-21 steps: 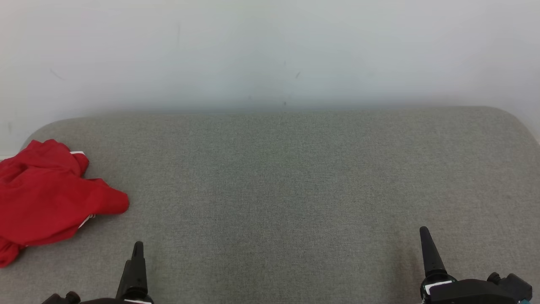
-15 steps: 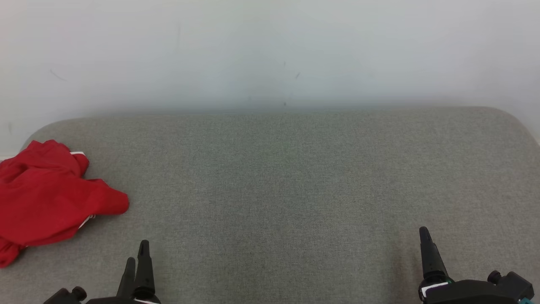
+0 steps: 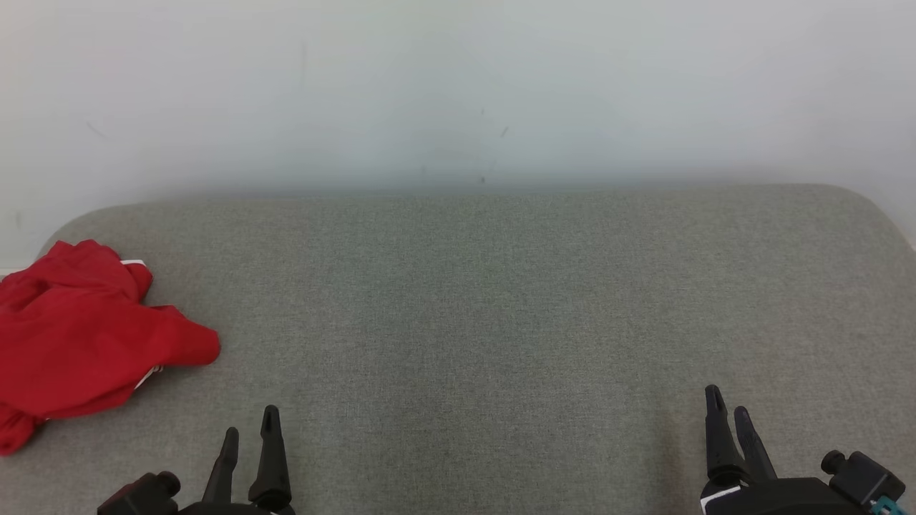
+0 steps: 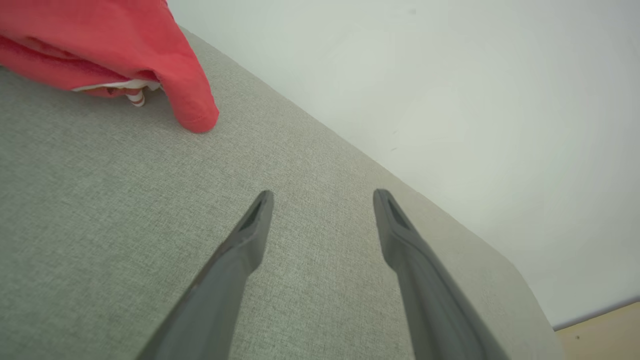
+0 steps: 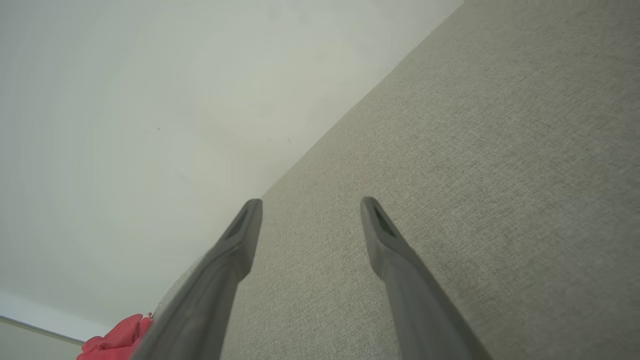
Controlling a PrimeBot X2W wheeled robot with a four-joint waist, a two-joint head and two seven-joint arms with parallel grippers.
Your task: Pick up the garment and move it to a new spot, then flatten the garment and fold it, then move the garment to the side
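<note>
Lying crumpled on the cushion (image 3: 501,322), the garment (image 3: 86,336) is left of the left gripper (image 3: 250,422), the nearer one; it and the right gripper (image 3: 726,403) stand wide, empty.

We're indoors, in a bare, plain room; home or test space, hard to call. A grey fabric-covered pad (image 3: 501,322) with rounded corners sits against a blank white wall (image 3: 458,86). A crumpled red garment (image 3: 79,336) lies on the pad, with pale wood floor (image 4: 600,337) beyond.
</note>
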